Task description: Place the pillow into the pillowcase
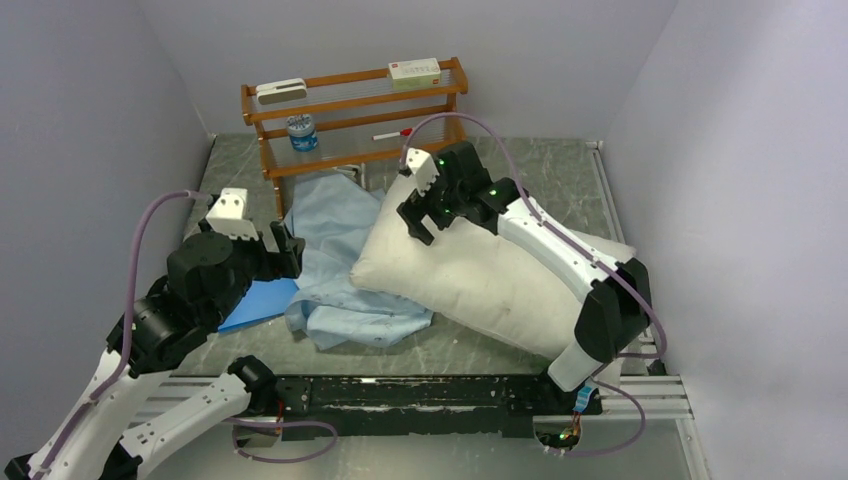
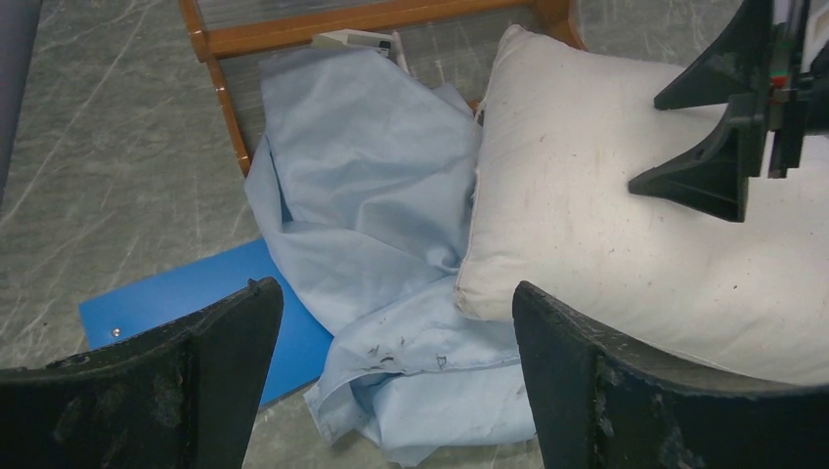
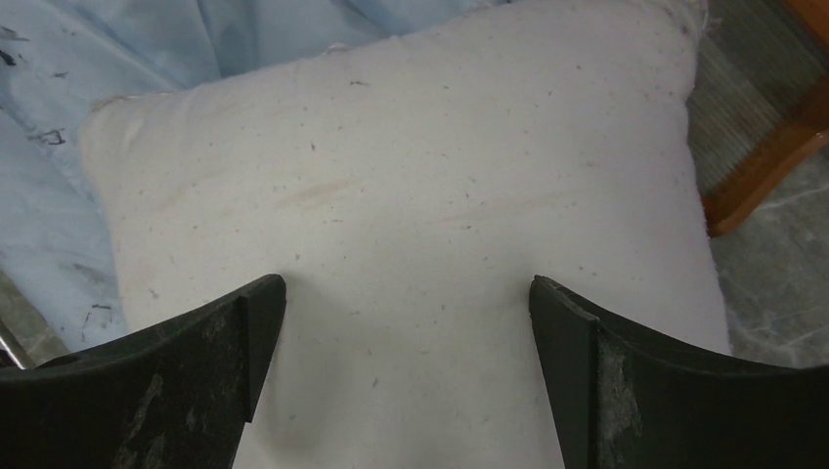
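pillow [image 1: 490, 280] front-right of rack [image 1: 350, 100], edge on crumpled pillowcase [image 1: 345, 250] | left gripper [image 2: 391, 293], right gripper [image 3: 406, 293] both spread, empty | we judge pillow soft, light, squashy: pinch a corner; pillowcase thin, limp: take its hem

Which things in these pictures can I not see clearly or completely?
- Pillowcase opening: hidden in every view by its own folds and the pillow.
- Blue board: top view, partly under the pillowcase and left arm.
- Box on the shelf: top view, print too small to read.
- Pillow's near right corner: top view, behind the right arm.
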Robot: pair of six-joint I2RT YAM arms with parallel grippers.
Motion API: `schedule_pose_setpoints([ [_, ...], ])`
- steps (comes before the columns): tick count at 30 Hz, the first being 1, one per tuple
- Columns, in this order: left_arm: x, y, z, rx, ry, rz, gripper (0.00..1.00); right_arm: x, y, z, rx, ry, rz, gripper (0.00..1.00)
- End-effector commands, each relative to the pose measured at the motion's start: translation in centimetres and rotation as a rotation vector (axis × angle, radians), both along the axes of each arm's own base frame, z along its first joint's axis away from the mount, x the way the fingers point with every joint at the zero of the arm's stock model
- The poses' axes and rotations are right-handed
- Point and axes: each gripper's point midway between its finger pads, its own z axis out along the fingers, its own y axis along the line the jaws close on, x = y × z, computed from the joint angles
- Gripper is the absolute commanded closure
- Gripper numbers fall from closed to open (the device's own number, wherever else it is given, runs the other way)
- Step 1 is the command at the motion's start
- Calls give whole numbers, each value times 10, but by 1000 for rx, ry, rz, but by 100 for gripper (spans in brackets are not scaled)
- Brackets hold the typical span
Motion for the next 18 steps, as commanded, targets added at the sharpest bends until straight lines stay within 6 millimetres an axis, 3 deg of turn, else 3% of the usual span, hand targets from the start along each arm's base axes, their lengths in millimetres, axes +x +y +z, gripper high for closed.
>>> schedule_pose_setpoints([
  [1, -1, 4, 1, 8, -15, 10, 8, -4, 5, -23, -40, 46, 51, 0],
  [5, -3, 6, -1, 8, -11, 12, 9, -6, 0, -56, -110, 115, 51, 4],
  [10, -5, 5, -3, 8, -15, -1, 9, -12, 4, -67, -100, 132, 86, 20],
  [12, -5, 4, -3, 8, -14, -10, 9, -12, 6, -71, -89, 135, 91, 37],
  [15, -5, 0, -1, 10, -21, -33, 10, -13, 5, -75, -97, 129, 92, 73],
  [17, -5, -6, 0, 20, -31, -72, 11, -11, 5, -69, -92, 101, 92, 95],
  [18, -5, -9, 0, 28, -36, -97, 12, -9, 6, -61, -81, 77, 90, 100],
])
